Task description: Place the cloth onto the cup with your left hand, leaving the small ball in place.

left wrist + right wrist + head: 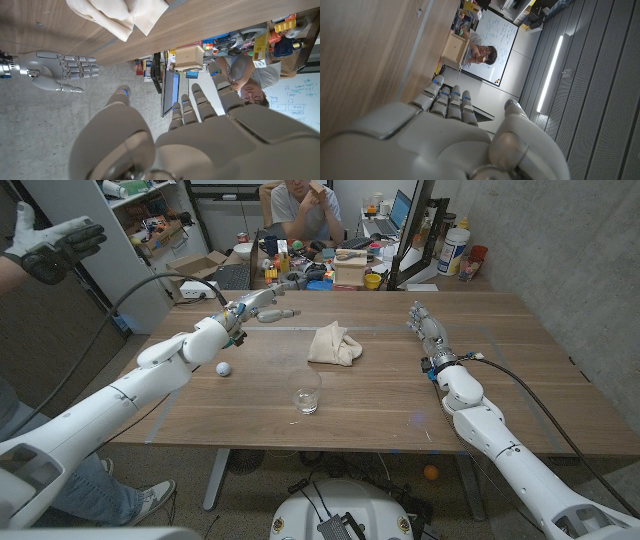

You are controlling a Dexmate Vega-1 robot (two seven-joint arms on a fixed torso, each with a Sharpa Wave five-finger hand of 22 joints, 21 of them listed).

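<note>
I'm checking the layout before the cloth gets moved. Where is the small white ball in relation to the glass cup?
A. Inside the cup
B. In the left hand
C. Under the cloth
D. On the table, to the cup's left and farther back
D: the head view shows the ball on the bare table, apart from the cup, left of it and farther back.

Brown wood-grain tabletop (520,370) carries a crumpled beige cloth (334,344) near mid-far side, a small white ball (223,367) to its left & a clear glass cup (307,400) upright near the front edge, all apart.
</note>
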